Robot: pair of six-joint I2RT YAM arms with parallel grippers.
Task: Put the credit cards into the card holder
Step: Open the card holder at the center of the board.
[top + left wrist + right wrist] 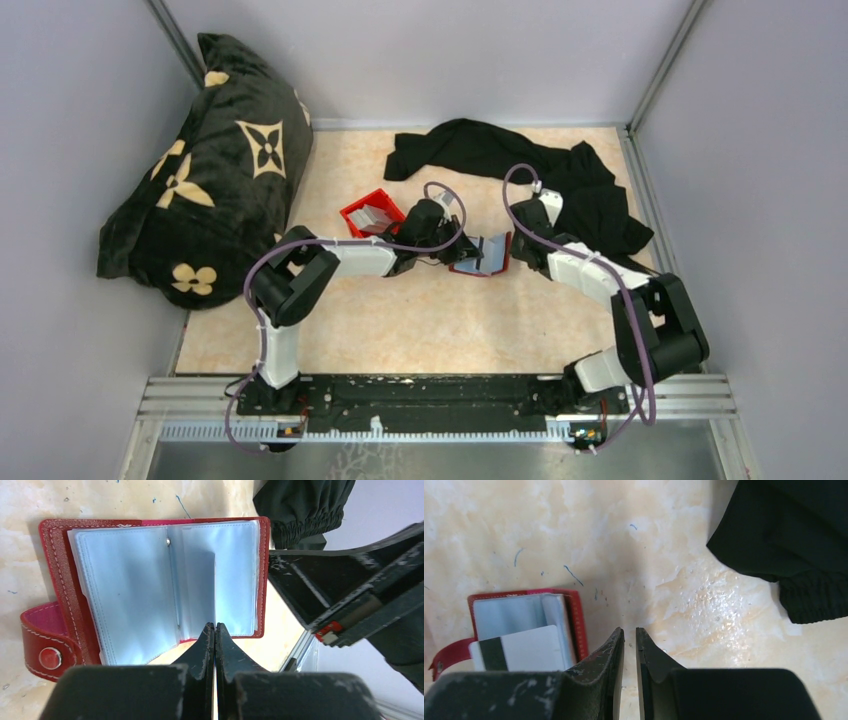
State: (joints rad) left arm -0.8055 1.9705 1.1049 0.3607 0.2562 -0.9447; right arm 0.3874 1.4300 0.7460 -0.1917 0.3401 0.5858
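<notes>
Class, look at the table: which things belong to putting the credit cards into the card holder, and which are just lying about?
Part of the job: open red card holder; credit card with a black stripe, at the holder; what look like more cards in the red bin.
Just lying about: black garment; black cushion with cream flowers.

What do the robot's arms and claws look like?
The left arm and right arm mix white tubes with chunky black joints, and purple cables loop along them. The left claw and right claw have two black pointy fingers with scuffed white scratches.
</notes>
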